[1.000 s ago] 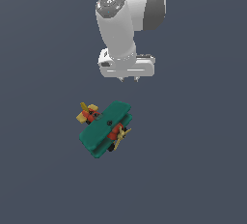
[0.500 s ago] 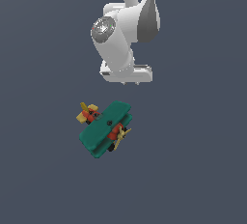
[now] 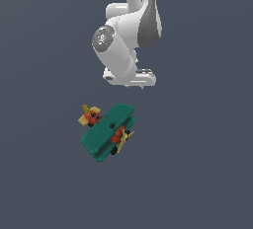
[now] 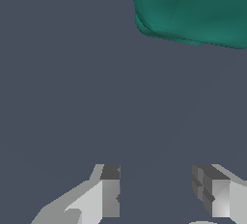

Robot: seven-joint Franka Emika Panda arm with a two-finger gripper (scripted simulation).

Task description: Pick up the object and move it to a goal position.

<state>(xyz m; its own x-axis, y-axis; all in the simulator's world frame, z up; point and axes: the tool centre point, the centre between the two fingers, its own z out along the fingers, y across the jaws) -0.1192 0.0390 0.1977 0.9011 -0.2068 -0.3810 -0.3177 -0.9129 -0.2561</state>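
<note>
Plane [image 3: 109, 130] lies on the flat grey worktop [image 3: 44, 183] in the exterior view, resting on its black wheels with the two teal wings stacked and slanting across the frame, the red body running through them, a yellow propeller at the near end and a yellow tail at the far end toward the exterior view's left. It looks like a small, rigid toy, probably light; the wings seem smooth and broad, so a pinch across their flat faces could slip or tip it. The narrow red body, or the short edge-to-edge span of the wing pair, seems the surer hold, while the propeller and tail look too thin and should be avoided. The tool [image 3: 129, 79] hangs above the plane, apart from it and offset toward the exterior view's right; its fingers are hidden behind the white hand here.

In the wrist view, the tool [image 4: 160, 189] shows both fingers [image 4: 110, 189] set wide apart with nothing but bare worktop between them. Only a rounded teal wing [image 4: 193, 8] enters at a corner of the picture, well away from the gap, so the plane is not yet under the jaws; a sideways shift looks needed before any descent.
</note>
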